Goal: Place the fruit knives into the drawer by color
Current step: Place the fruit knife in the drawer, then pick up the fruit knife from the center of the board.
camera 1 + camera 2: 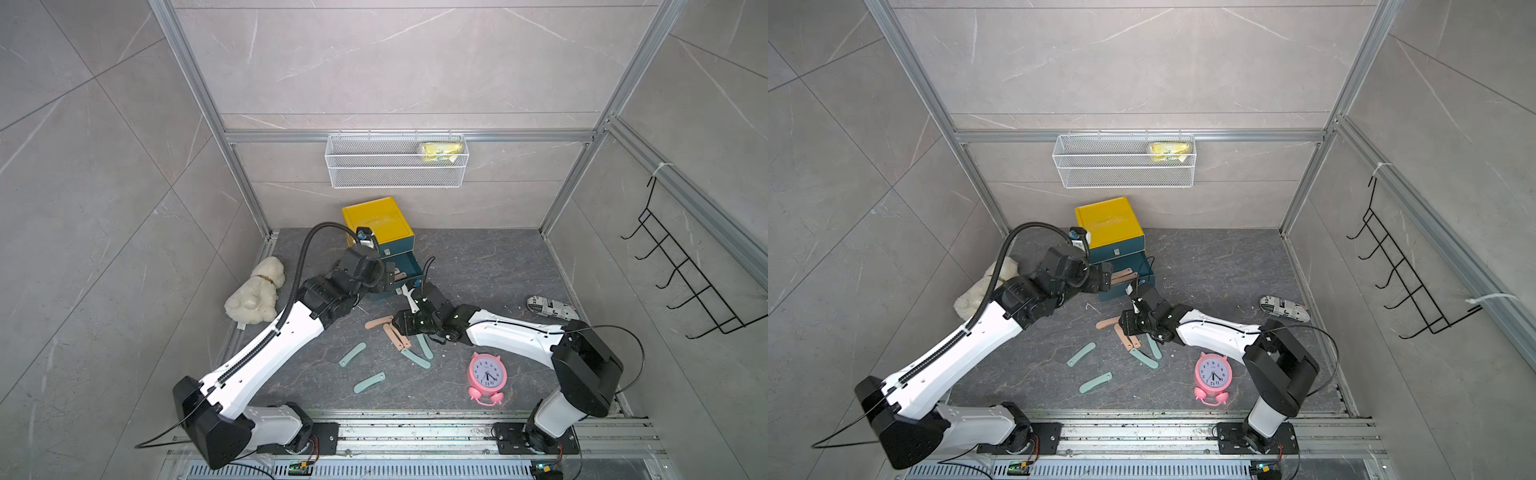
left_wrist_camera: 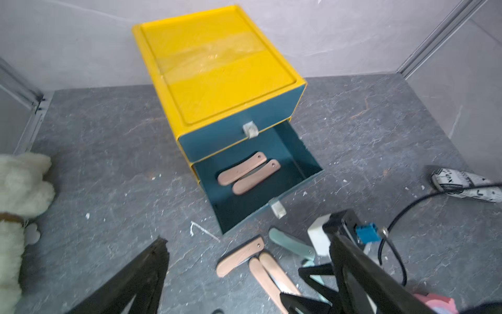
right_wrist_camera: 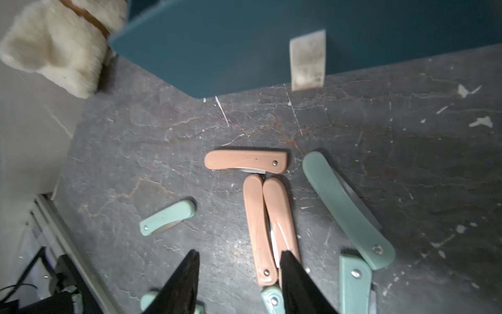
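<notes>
Jaws of the left gripper (image 2: pixel 250 240) stand wide apart with nothing between them. In both top views it hangs over the pulled-out middle drawer (image 2: pixel 300 152) of the yellow cabinet (image 2: pixel 217 68), just below the centre of the frame. Two salmon-pink knives (image 2: pixel 241 168) lie side by side on that drawer's floor, touching along their length. The top drawer front (image 2: pixel 271 114) is pushed in.

The right gripper (image 3: pixel 239 252) sits just below and right of the open drawer in both top views, low over the dark stone floor (image 1: pixel 478 266). Its jaws are partly apart and clamp nothing. The end of one knife of a salmon-pink pair (image 3: pixel 256 231) lies in the gap, and one finger (image 3: pixel 298 282) covers the end of its neighbour; whether it touches, I cannot tell. A third pink knife (image 3: pixel 245 162) lies crosswise just past the pair's far ends, between them and the drawer front.

Four mint-teal knives (image 1: pixel 352 354) show in a top view, below the centre: two lie apart on open floor and two cross just beside the right gripper.

A white plush dog (image 1: pixel 255 297) lies left of centre, and a pink alarm clock (image 1: pixel 487 374) lies lower right of centre. A newsprint-patterned roll (image 1: pixel 548 307) lies at the right. A white wire basket (image 1: pixel 374 178) on the back wall holds a yellow packet (image 1: pixel 440 151). A black hook rack (image 1: pixel 685 282) hangs at the far right.
</notes>
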Motion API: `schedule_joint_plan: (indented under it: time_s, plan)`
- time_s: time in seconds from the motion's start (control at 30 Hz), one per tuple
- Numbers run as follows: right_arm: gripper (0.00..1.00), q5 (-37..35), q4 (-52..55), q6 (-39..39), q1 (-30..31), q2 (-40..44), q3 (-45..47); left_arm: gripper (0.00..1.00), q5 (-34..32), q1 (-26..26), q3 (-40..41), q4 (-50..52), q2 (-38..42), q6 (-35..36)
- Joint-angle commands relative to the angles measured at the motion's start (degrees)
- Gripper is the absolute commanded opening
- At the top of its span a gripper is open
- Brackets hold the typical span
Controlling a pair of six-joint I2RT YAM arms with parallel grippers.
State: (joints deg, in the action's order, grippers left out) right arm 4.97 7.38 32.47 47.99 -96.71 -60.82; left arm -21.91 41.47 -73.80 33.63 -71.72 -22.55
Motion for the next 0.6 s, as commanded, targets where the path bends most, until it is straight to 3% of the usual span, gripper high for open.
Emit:
schedule_joint_plan:
  time_s: [0.0,0.2,0.57]
  plan:
    - [0.49,-2.6,4.7,-2.9,0.5,-3.7,-2.7,0.96,0.0,-0.2,6.3,-1.6,5.7,-4.4]
    - [0.47,-4.2,5.7,-4.3,1.1,-8.5,-3.5,0.98,-2.5,-0.7,15.8,0.1,13.4,-7.5]
    - [0.45,-8.2,9.4,-6.2,2.9,-12.2,-6.2,0.99,-2.4,-1.5,20.4,1.5,15.1,-9.8]
